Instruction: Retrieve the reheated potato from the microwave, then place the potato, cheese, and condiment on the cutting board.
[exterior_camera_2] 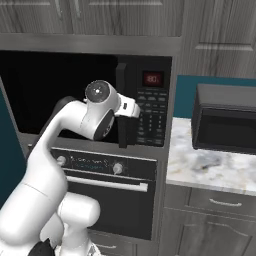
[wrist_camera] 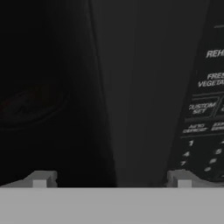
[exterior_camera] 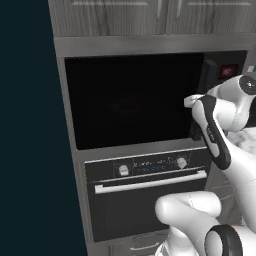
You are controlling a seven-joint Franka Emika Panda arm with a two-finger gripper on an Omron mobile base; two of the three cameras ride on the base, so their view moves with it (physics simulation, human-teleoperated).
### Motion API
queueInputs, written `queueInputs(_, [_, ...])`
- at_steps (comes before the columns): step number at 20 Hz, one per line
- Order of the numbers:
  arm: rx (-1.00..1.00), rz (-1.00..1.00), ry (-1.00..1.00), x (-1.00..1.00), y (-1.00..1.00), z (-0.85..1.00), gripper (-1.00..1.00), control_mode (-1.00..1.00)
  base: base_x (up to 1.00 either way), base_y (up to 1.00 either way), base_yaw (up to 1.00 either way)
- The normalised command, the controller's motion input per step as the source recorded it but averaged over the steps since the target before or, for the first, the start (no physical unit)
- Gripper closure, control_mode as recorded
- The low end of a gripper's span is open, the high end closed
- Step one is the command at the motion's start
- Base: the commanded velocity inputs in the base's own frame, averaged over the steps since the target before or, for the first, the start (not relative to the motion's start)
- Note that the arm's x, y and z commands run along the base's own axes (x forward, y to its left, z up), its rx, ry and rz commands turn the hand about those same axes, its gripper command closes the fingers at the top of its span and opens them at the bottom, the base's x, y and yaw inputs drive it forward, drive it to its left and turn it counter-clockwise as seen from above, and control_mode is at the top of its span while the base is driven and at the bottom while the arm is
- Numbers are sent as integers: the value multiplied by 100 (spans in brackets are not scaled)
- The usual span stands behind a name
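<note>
Before the glossy black microwave (exterior_camera: 130,102), wide-spread gripper (wrist_camera: 111,179) faces its vertical handle (wrist_camera: 144,87).

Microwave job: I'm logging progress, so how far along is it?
Nothing looks done yet. The wide black built-in microwave looks shut, its dark door flat in its frame. In hand: the open two-finger gripper sits close to the door's vertical handle bar, beside the keypad panel, holding nothing. Left: opening the door, taking out the potato, then loading the cutting board.
</note>
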Motion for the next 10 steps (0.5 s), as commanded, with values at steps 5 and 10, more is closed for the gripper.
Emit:
queueInputs(5, [0, 0, 0, 31, -3, -1, -100, -100, 0, 0, 0])
queueInputs(10, [0, 0, 0, 18, -13, 0, -100, -100, 0, 0, 0])
